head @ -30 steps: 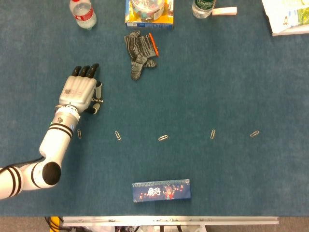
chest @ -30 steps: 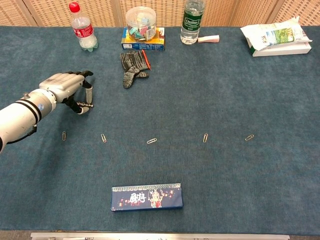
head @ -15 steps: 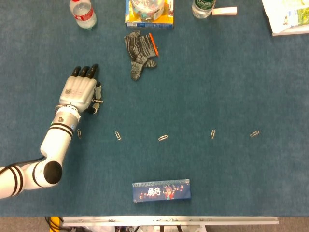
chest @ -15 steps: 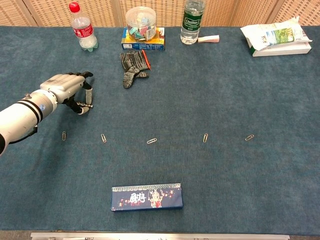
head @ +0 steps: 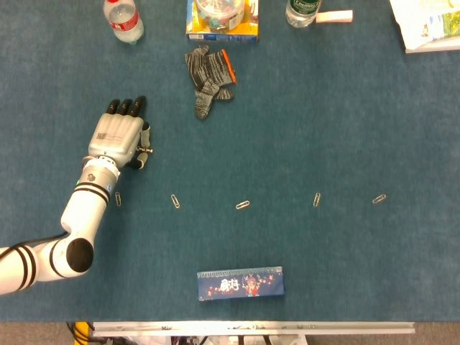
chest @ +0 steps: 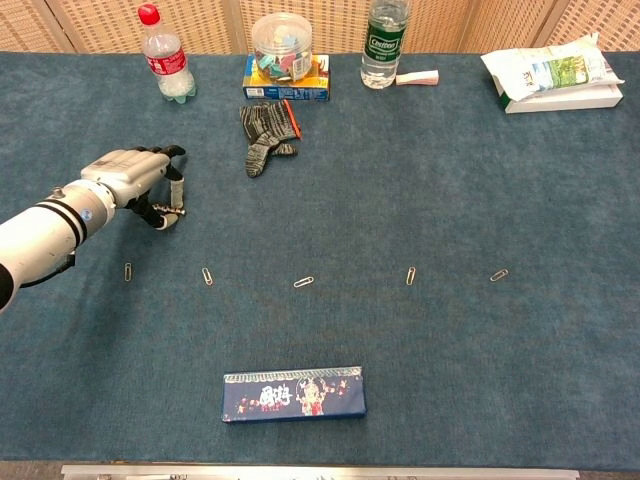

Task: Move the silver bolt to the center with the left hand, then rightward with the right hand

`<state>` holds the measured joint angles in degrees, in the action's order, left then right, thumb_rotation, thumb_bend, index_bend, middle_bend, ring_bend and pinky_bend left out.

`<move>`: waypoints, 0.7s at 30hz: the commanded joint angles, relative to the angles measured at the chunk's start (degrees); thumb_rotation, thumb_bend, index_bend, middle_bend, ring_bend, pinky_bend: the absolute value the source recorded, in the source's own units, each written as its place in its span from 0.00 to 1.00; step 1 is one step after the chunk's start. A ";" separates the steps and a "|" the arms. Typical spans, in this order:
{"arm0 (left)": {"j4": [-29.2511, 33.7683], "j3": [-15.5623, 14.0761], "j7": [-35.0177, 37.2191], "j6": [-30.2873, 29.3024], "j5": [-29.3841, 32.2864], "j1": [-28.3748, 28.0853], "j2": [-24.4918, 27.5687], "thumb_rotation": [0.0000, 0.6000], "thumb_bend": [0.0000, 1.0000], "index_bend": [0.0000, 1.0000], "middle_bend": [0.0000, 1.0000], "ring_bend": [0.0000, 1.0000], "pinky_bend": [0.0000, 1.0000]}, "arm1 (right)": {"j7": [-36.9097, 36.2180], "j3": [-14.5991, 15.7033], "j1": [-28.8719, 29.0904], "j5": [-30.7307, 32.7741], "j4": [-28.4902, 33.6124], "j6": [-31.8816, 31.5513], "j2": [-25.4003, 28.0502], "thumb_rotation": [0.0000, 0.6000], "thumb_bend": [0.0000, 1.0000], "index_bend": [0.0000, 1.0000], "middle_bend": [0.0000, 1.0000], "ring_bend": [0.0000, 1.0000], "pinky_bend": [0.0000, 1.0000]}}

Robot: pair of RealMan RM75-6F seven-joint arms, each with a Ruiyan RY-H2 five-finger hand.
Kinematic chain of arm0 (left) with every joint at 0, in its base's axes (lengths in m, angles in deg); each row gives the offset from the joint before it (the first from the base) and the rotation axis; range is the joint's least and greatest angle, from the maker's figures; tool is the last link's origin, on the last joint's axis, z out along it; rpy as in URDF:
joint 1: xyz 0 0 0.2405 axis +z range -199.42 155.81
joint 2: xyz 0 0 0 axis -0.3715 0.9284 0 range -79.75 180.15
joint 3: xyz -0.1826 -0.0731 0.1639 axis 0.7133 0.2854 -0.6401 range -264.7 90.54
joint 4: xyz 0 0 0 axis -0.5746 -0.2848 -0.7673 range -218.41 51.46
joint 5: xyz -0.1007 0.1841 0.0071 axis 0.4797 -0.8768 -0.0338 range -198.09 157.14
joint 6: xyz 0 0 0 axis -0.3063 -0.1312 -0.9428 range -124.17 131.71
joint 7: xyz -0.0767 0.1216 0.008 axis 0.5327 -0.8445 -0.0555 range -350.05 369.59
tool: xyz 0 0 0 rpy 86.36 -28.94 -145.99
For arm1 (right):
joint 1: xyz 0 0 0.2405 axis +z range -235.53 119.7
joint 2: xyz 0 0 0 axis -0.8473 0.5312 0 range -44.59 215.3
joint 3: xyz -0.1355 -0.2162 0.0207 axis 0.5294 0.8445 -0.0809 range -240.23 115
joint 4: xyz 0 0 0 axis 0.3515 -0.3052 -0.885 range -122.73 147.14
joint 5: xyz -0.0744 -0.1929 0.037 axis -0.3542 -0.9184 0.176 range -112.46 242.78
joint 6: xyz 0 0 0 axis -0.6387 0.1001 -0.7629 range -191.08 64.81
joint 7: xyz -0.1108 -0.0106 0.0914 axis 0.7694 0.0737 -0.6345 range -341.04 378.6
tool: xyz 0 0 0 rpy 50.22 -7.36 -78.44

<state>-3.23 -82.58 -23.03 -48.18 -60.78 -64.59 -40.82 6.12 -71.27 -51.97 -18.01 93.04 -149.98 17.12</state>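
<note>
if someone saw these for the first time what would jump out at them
The white left hand at the table's left, pinching a small silver bolt. Then the row of paper clips across the blue cloth, and the dark blue box at the near edge.

The left hand (head: 121,138) is found at the left of the table (head: 345,122). A bolt (chest: 177,211) is seen at its thumb side. A glove (head: 209,79) lies to its right and farther back, a bottle (head: 123,19) directly behind it. A row of paper clips (head: 244,205) is spread nearer than the hand, running rightward. A flat box (head: 240,282) is placed nearer still, well right of the hand.
</note>
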 commanded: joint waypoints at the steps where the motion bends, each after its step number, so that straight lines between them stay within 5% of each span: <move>1: 0.28 0.05 0.24 -0.18 -0.15 0.08 0.08 1.00 0.33 0.53 0.00 0.00 0.00 | -0.02 0.01 -0.03 -0.03 0.01 -0.05 0.00 1.00 0.29 0.62 0.46 0.32 0.49; 21: 5.49 -0.06 4.59 -2.84 -5.07 2.30 2.75 1.00 0.33 0.58 0.00 0.00 0.00 | 0.45 -0.03 -0.09 -0.29 0.76 -0.47 0.20 1.00 0.29 0.62 0.46 0.32 0.49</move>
<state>1.91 -82.55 -18.73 -50.79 -65.56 -62.52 -38.34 6.58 -71.30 -52.07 -18.30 93.80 -150.44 17.32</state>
